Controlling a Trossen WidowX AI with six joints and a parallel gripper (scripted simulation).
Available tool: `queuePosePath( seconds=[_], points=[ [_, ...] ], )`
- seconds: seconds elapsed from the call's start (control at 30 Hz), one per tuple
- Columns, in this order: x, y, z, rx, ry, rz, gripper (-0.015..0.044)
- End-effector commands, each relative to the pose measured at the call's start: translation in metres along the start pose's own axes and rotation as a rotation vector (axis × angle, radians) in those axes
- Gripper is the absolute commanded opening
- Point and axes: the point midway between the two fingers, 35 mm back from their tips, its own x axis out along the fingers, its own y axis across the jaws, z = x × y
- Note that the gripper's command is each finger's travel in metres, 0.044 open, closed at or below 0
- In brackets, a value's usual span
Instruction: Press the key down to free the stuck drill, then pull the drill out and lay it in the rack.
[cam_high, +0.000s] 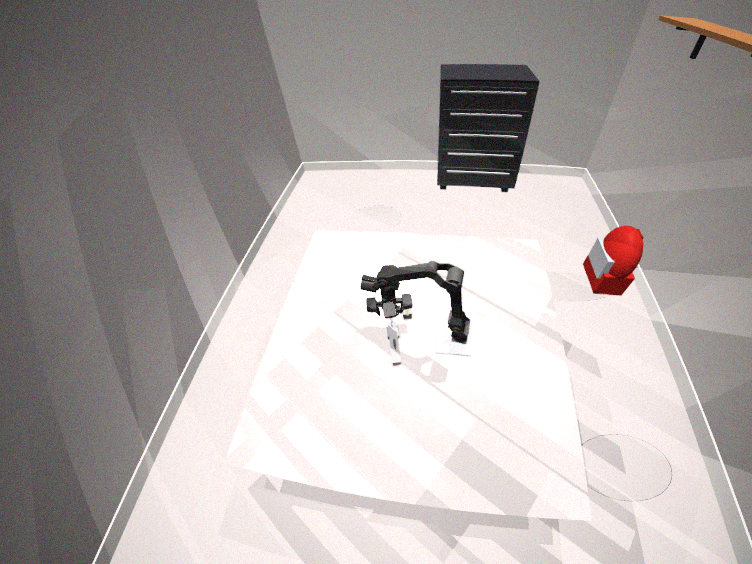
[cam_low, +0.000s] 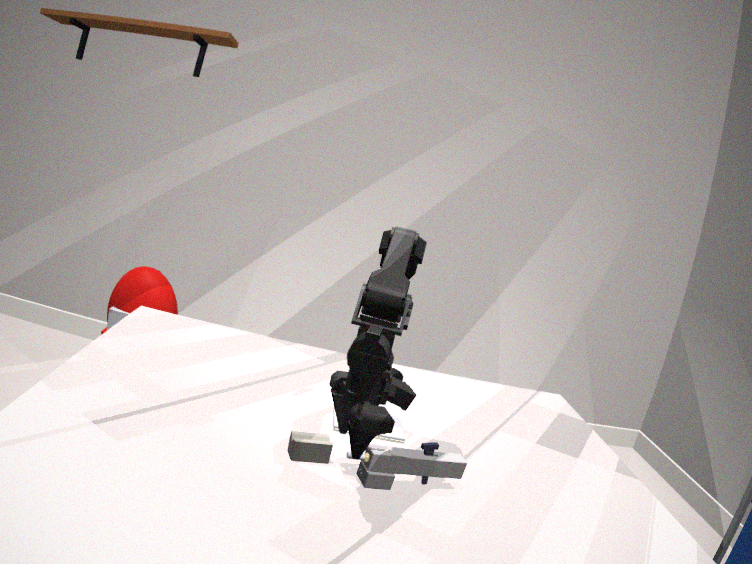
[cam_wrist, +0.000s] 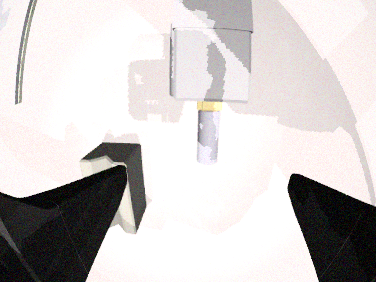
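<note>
Wrist view: the fingers (cam_high: 389, 310) (cam_low: 357, 454) stand released, holding nothing. The drill (cam_wrist: 207, 137) projects from the holder (cam_high: 394, 347) (cam_low: 419, 462) (cam_wrist: 212, 65), ahead of and between them. Pressing appears complete; extraction and racking remain.

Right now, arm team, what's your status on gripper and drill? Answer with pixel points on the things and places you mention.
Gripper (cam_high: 389, 310) (cam_low: 355, 456) (cam_wrist: 210, 179) open, nothing held. Drill (cam_low: 350, 455) (cam_wrist: 208, 137) protruding from grey housing (cam_low: 419, 462) (cam_wrist: 211, 65), not racked. Nothing visible between fingers and drill in wrist view.
</note>
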Motion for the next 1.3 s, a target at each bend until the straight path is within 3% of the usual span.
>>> queuePosePath(
  seconds=[0.0, 1.27],
  points=[
    [0.002, 0.001, -0.002, -0.02, 0.002, 0.003, 0.044],
    [0.048, 0.001, 0.01, -0.02, 0.001, 0.003, 0.044]
  ],
)
